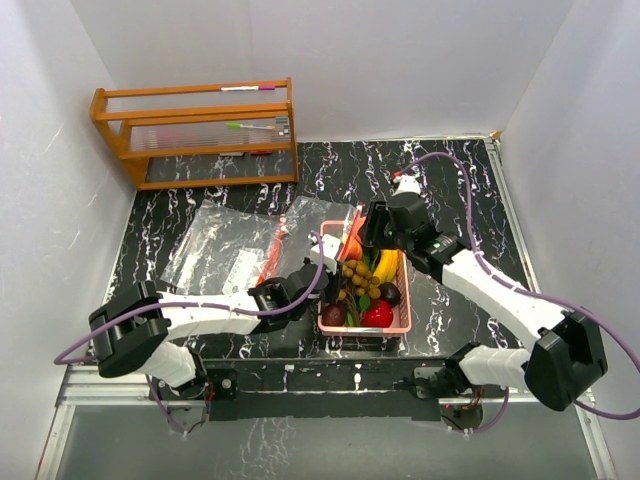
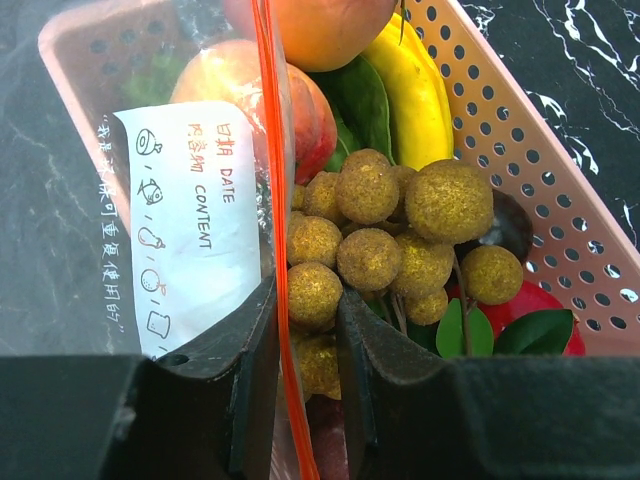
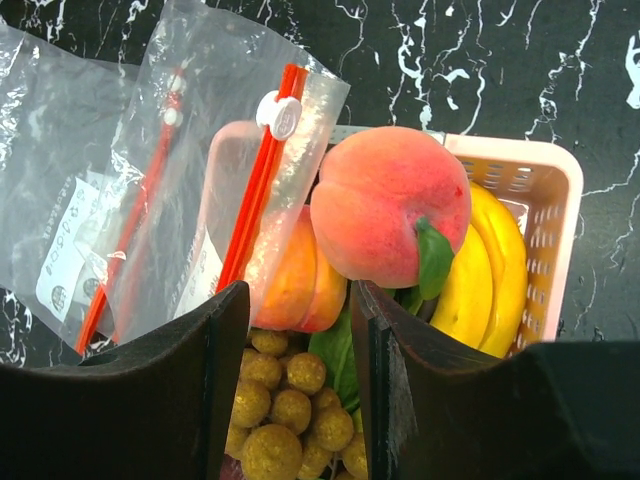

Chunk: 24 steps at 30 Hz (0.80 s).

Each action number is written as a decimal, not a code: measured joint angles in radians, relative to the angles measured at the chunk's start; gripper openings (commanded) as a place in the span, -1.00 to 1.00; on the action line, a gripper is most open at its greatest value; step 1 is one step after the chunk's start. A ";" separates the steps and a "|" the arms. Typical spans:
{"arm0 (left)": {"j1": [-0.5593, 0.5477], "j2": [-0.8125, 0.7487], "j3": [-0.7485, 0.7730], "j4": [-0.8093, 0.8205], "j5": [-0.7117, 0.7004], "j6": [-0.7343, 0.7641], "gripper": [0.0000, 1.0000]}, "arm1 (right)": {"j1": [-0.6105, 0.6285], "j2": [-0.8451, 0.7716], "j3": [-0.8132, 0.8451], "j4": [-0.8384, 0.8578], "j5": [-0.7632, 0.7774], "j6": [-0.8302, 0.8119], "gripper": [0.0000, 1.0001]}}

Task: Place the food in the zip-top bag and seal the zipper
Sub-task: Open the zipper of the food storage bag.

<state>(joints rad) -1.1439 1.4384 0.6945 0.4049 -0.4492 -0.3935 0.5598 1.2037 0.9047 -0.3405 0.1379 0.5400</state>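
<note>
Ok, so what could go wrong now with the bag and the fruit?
The left claw has only the thin red zip strip of the clear plastic bag between its jaws, loosely; it may slip out.
The bag's mouth looks flat, so the round pink-orange peach by the open right claw might not fit in and could roll off the pink plastic basket.

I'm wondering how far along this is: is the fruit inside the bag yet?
Not yet. The peaches, bananas and longans sit in the pink basket; the bag only drapes over its edge.
</note>
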 measured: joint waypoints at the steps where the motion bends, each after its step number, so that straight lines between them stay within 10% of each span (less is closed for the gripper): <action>1: 0.000 -0.001 -0.003 0.003 0.000 0.000 -0.63 | 0.000 0.010 0.007 0.002 -0.005 0.000 -0.03; 24: 0.000 -0.002 -0.003 0.006 0.001 -0.011 -0.66 | 0.001 0.131 0.035 0.077 -0.088 0.032 -0.12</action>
<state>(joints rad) -1.1439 1.4364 0.6914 0.4114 -0.4484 -0.4042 0.5610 1.3350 0.9401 -0.2634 0.0498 0.5716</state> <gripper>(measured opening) 0.236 0.453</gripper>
